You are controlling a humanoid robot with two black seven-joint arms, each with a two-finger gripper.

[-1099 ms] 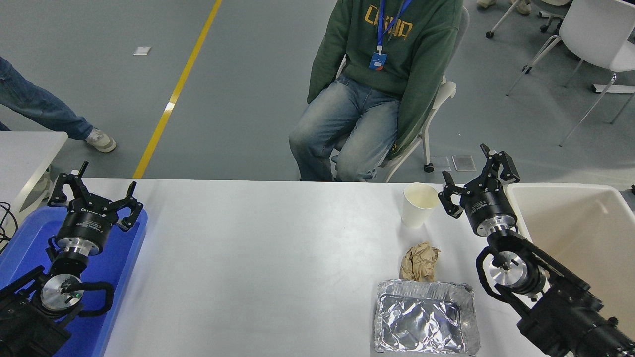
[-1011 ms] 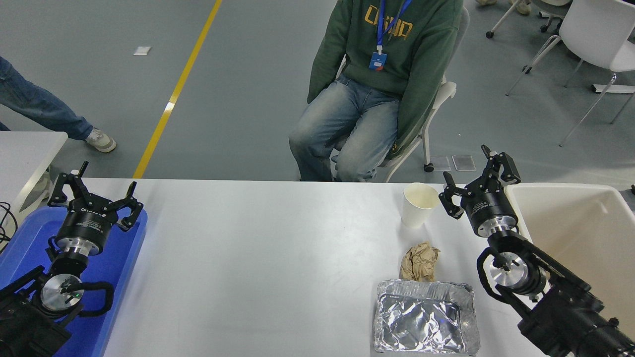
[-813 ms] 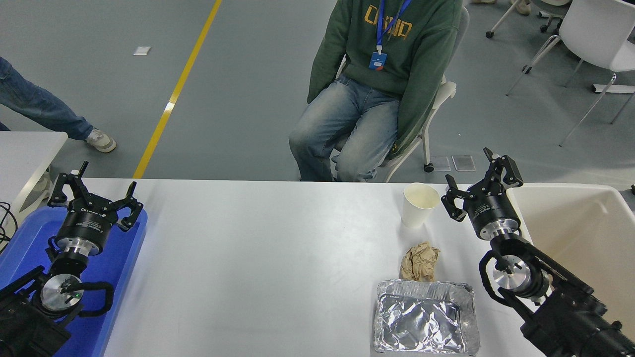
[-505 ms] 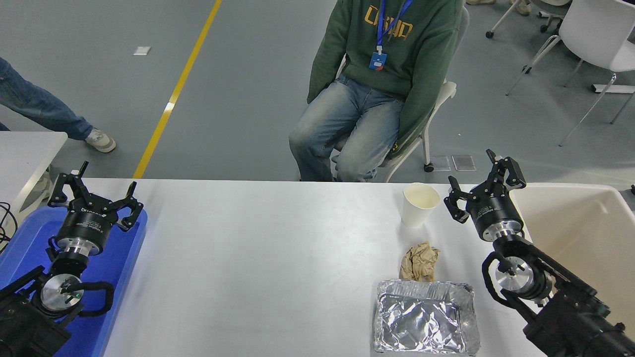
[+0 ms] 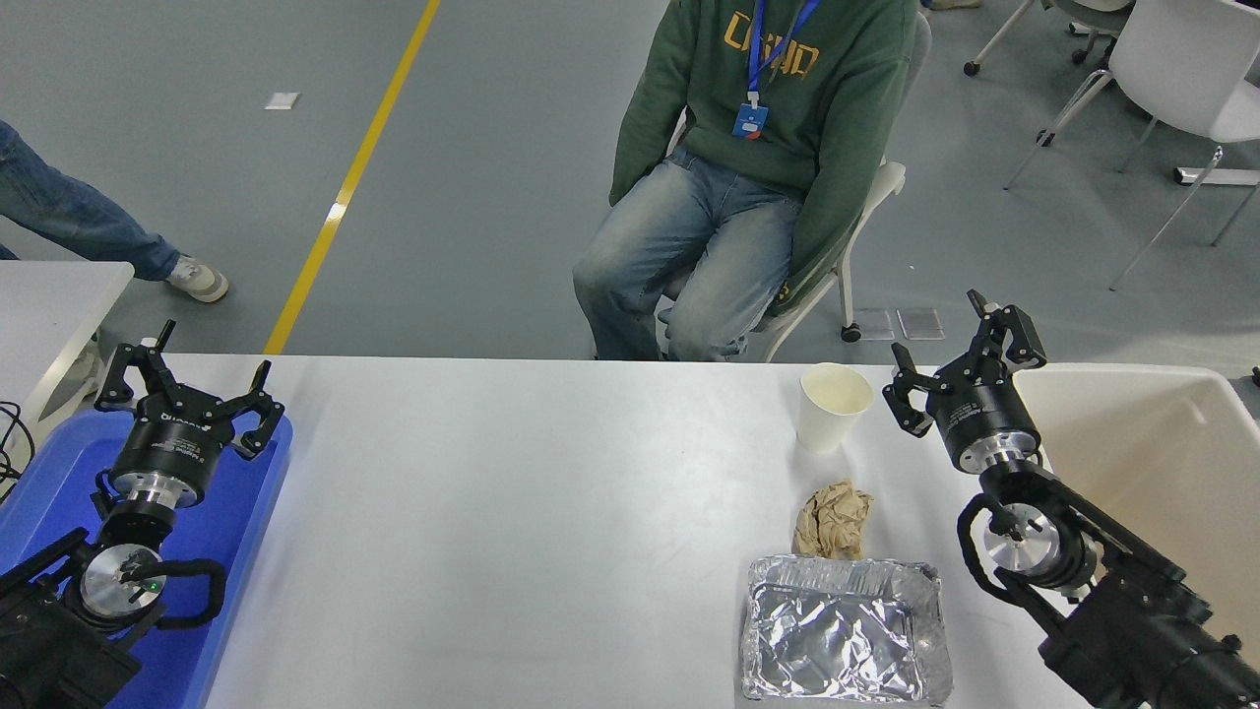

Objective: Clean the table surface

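Note:
The white table surface (image 5: pixel 512 512) spans the lower half of the head view. On its right part stand a white paper cup (image 5: pixel 833 406), a crumpled brown paper ball (image 5: pixel 833 519) and a crinkled foil tray (image 5: pixel 845 632) near the front edge. My right gripper (image 5: pixel 960 347) hovers open just right of the cup, at the table's far edge, holding nothing. My left gripper (image 5: pixel 187 376) is open and parked over the blue tray (image 5: pixel 231 522) at the lower left.
A cream bin (image 5: pixel 1142 463) sits at the table's right end, beside my right arm. A person in a green hoodie (image 5: pixel 778 108) sits on a chair beyond the far edge. A small white table corner (image 5: pixel 54 295) is at left.
My right gripper has drifted slightly to the right, away from the cup, staying open. The left arm and the things on the table have not moved.

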